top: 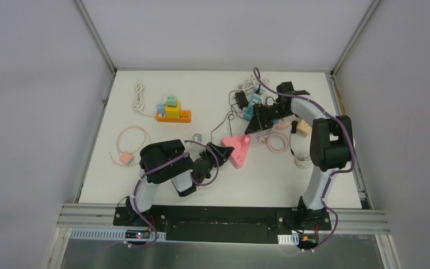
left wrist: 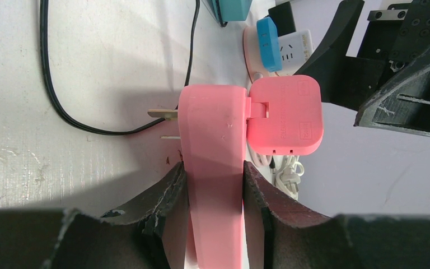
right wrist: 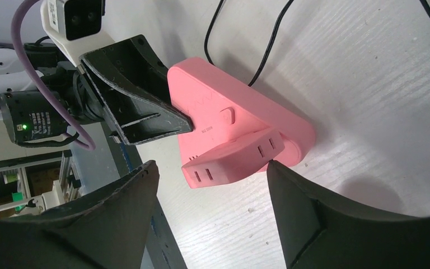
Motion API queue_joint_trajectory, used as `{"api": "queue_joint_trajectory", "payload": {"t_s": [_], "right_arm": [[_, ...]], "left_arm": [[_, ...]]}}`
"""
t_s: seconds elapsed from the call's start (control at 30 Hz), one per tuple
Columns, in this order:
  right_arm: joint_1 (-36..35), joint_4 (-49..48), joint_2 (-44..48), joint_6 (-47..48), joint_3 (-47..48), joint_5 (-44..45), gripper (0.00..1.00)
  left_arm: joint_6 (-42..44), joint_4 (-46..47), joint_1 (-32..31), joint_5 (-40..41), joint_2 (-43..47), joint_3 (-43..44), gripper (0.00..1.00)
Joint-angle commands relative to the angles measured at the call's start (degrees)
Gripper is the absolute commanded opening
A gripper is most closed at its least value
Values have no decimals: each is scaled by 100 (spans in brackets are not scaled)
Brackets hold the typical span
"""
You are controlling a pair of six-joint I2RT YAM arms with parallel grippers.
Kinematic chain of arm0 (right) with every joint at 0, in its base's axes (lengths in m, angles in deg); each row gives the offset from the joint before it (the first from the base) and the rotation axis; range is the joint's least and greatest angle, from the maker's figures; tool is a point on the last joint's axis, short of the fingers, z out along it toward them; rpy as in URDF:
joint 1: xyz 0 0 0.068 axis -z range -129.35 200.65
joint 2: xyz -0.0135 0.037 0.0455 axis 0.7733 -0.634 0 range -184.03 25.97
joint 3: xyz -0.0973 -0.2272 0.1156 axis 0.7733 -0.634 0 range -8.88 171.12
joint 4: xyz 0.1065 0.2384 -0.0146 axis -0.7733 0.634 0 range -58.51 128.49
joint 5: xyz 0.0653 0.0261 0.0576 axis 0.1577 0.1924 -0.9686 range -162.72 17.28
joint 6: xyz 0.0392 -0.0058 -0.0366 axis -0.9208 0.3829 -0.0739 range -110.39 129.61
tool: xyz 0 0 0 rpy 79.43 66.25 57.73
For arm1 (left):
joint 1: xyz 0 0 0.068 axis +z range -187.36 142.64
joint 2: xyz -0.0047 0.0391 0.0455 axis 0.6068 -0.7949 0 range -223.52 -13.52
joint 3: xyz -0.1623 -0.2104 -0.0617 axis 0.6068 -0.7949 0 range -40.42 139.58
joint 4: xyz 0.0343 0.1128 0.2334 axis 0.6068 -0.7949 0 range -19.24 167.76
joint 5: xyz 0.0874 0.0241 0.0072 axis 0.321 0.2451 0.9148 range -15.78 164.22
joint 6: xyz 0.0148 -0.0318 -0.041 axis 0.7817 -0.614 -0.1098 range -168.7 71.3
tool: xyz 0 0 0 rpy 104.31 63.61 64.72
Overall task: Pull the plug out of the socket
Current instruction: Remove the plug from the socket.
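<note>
- The left gripper (left wrist: 214,168) is partly closed, its fingers clamped on both flat sides of the pink socket block (left wrist: 213,123). The block lies near the middle of the table (top: 145,179).
- The right gripper (right wrist: 213,166) is wide open and holds nothing. It sits just beside the pink plug (left wrist: 285,115), which is seated in the side of the block that faces the right arm.
- The step in hand looks like the reach. The open fingers should go around the plug and close on two opposite faces.
- The pull should then run straight out along the pins while the left side holds firm. A tilted pull could jam the pins or twist the block out of the clamp.
- Plug and block are the same pink with only a thin seam between them, so the fingers must close on the plug alone.
- Metal prongs (left wrist: 162,114) stick out of the block's other side, and a black cord (left wrist: 61,109) runs past them. Neither lies in the pull path.
- A blue adapter (left wrist: 269,36) and a coiled cable (left wrist: 285,174) lie near the plug, so the withdrawal could brush them.
- An orange power strip (top: 173,116) stands well apart.
</note>
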Motion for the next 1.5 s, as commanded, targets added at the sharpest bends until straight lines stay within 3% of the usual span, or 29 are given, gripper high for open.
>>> {"api": "queue_joint_trajectory", "payload": {"t_s": [0.0,0.27,0.5,0.6,0.7,0.9,1.0,1.17,1.47], "right_arm": [[-33,287,197,300,258,-92,75],[231,470,609,1080,259,571,80],[243,1114,1163,3066,298,635,91],[235,1610,1458,4841,207,300,99],[223,2486,1623,7562,36,62,100],[-61,4124,844,10889,965,343,97],[-249,3858,705,10940,1137,518,93],[-827,2777,725,10232,891,1574,85],[-1203,1997,477,10229,425,2430,71]], "left_arm": [[509,-368,1,47,-329,-174,0],[515,-366,0,23,-323,-182,0],[535,-371,-2,-5,-334,-166,0],[544,-366,-2,-23,-333,-155,0],[544,-368,-1,-32,-336,-154,0],[544,-368,0,-32,-323,-166,0],[544,-371,-4,-41,-321,-171,0],[557,-371,-3,-58,-332,-146,0],[562,-368,1,-59,-336,-137,0]]}}
